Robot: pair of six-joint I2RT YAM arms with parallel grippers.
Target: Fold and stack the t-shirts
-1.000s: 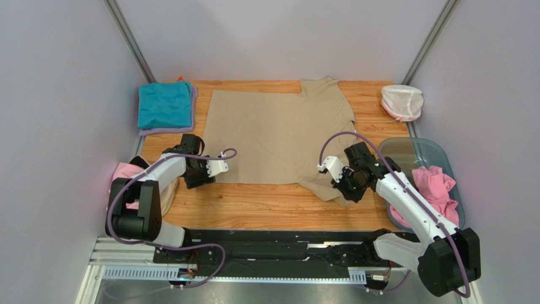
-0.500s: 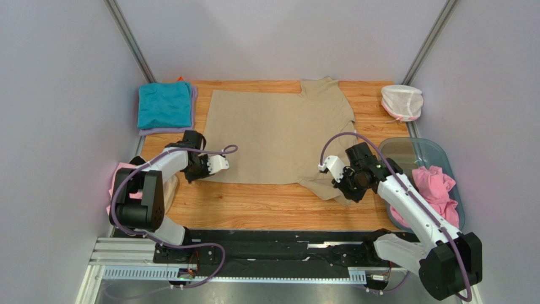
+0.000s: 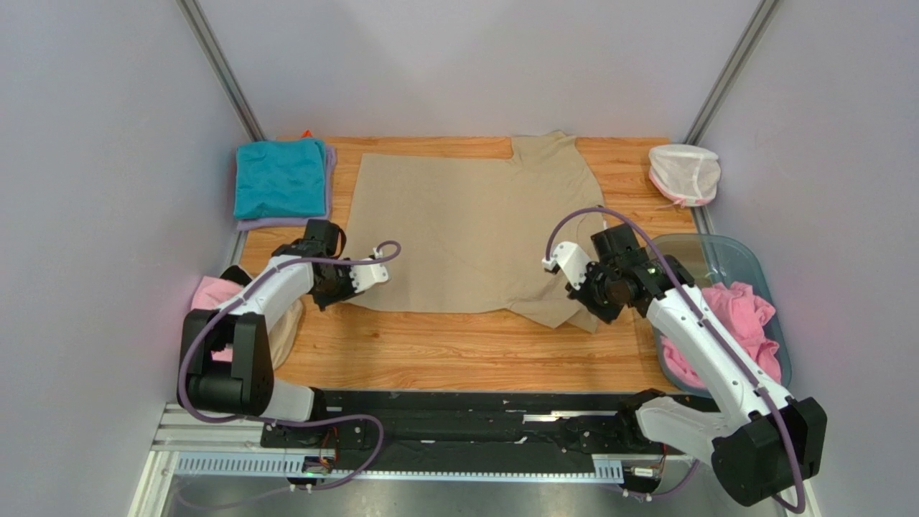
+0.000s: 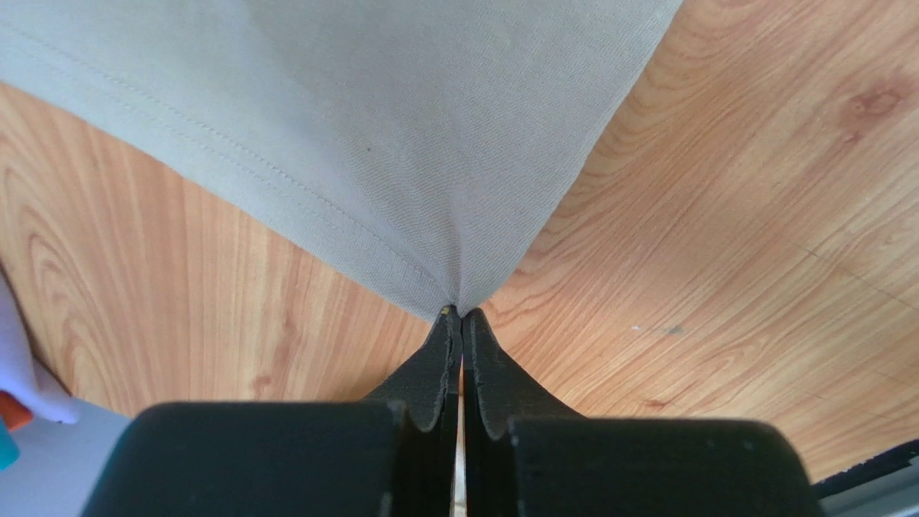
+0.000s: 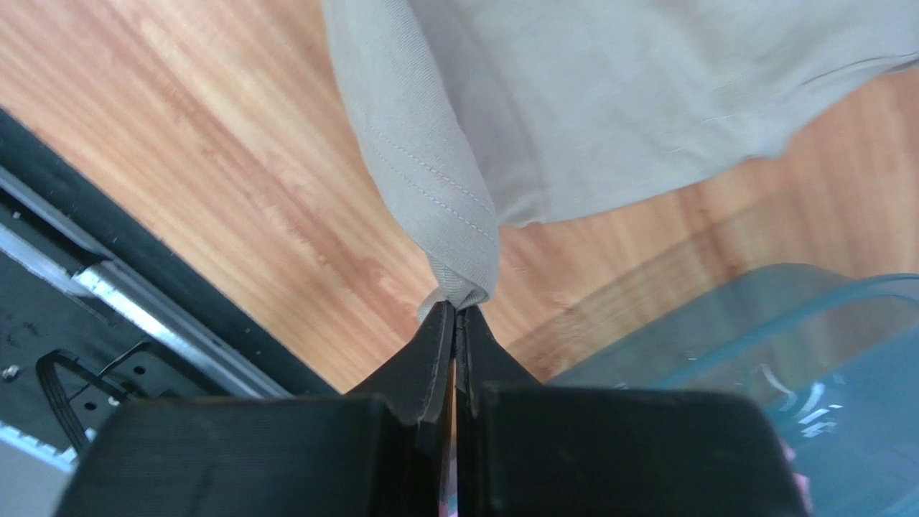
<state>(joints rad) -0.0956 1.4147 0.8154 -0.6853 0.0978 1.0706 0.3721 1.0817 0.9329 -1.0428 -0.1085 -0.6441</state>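
Two folded shirts, the teal t-shirt on top of the lilac t-shirt, lie stacked just left of the tan t-shirt, off its far left corner. A pink t-shirt hangs over the table edge, left of the tan one's near left corner. At that corner the left gripper is clamped tight on the very tip of the hem, and the cloth fans out flat from its jaws. The tan t-shirt itself lies spread sideways, hem to the left, one sleeve pointing away and the other toward the arms. At its near right corner the right gripper is pinched on a rolled bunch of the near sleeve, which hangs in a fold from the closed tips. Right of the tan t-shirt's far sleeve sits a white net pouch, and right of its near sleeve a clear plastic tub holds a pink heap of crumpled cloth. The step in hand looks like the first lengthwise fold of the tan t-shirt, with both near corners secured. The next move probably calls for both arms to lift together and carry the near edge evenly across to the far edge, keeping the cloth taut between them so that it lands without creasing or dragging the layer below.
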